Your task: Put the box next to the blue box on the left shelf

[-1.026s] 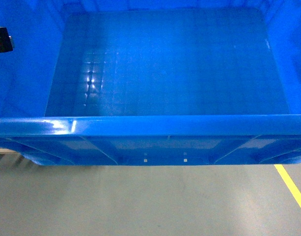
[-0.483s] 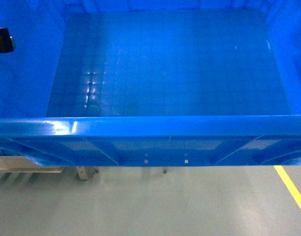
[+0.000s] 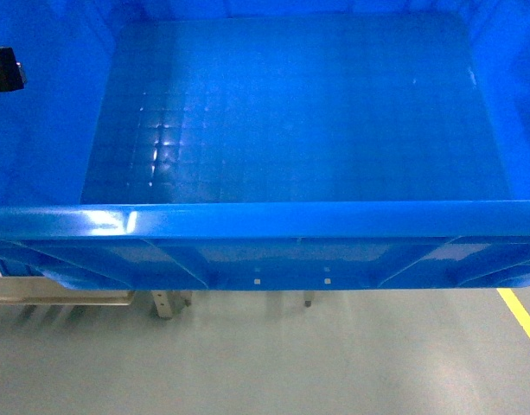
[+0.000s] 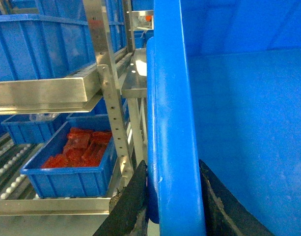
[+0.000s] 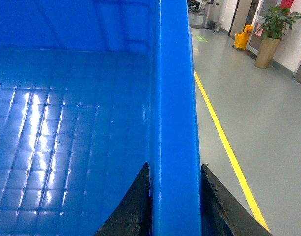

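Observation:
The box (image 3: 290, 112), a large bright-blue crate with a grid floor, fills the head view, held up off the floor with its near rim (image 3: 265, 220) across the middle. My left gripper (image 4: 172, 164) is shut on its left rim, one black finger on each side of the wall. My right gripper (image 5: 175, 166) is shut on the right rim in the same way. In the left wrist view the left shelf's white rollers (image 4: 5, 172) show at the lower left, carrying a blue bin of red parts (image 4: 71, 172). I cannot tell which blue container is the task's blue box.
A metal rack upright (image 4: 111, 98) stands close to the crate's left wall, with a big blue crate (image 4: 37, 44) on its upper level. Below the held crate, a metal rail (image 3: 66, 298) and legs (image 3: 165, 303) show. A yellow floor line (image 3: 522, 316) runs on the right.
The floor under the crate has slid right: the yellow line moved right, and a metal rail and legs came into view at lower left. Both grips are unchanged.

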### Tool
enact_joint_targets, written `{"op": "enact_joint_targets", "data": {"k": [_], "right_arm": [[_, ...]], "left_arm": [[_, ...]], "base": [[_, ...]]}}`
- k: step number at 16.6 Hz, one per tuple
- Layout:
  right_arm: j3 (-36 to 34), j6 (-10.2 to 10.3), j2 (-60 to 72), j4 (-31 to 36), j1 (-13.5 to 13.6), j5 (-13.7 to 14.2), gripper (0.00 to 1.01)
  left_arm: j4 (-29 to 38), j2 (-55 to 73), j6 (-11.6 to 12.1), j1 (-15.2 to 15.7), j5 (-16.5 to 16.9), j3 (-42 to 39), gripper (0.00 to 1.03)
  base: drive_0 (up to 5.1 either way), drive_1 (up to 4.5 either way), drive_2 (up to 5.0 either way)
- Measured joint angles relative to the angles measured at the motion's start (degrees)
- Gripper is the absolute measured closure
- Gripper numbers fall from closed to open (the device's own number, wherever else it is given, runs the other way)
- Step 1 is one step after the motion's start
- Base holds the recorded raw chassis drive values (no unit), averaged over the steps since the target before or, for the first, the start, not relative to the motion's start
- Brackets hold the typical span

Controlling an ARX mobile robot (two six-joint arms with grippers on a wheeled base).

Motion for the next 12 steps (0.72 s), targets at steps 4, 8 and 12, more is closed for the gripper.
{"op": "enact_joint_targets", "data": {"k": [4,8,12], "right_arm": [[0.0,0.0,0.0,-0.2,0.0,0.0,0.80],[0.0,0.0,0.0,0.1,0.0,0.0,0.80],[0.0,0.0,0.0,0.1,0.0,-0.1,0.80]], "left_arm": [[-0.3,0.0,0.0,0.0,0.0,0.0,0.83],[0.1,0.0,-0.1,0.1,0.0,0.0,0.83],[0.1,0.0,0.0,0.1,0.0,0.0,0.83]], "base": [[-4.9,2.55,2.6],[-5.1,2.38,2.4],[-5.0,2.41,2.4]]}}
